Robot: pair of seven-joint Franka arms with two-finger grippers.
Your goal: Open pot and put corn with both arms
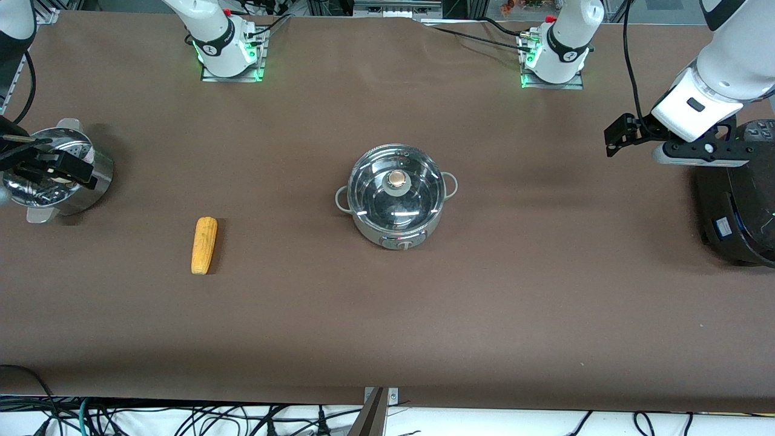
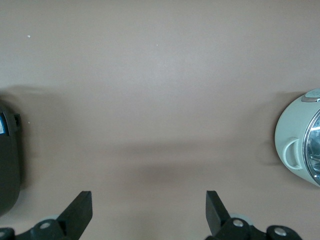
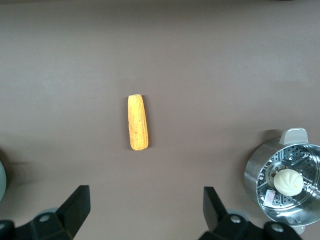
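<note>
Nothing done yet: lid on, corn untouched.

Front view: pot (image 1: 396, 201) mid-table, glass lid (image 1: 396, 189) seated; corn (image 1: 204, 244) lying toward the right arm's end, slightly nearer the camera. Left gripper (image 1: 617, 138) up beside the black cooker (image 1: 735, 206); right gripper (image 1: 45, 162) over the steamer (image 1: 57, 175).
Left wrist view: fingers (image 2: 80, 210) spread wide, holding nothing.
Right wrist view: fingers (image 3: 75, 207) equally wide, empty.

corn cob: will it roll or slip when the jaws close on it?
The corn lies flat on bare table; its rounded, tapered body would probably roll in a curve if nudged sideways. It looks rigid, so likely no flop. The bumpy kernel surface should give some grip, though a smooth finish could slip.
</note>
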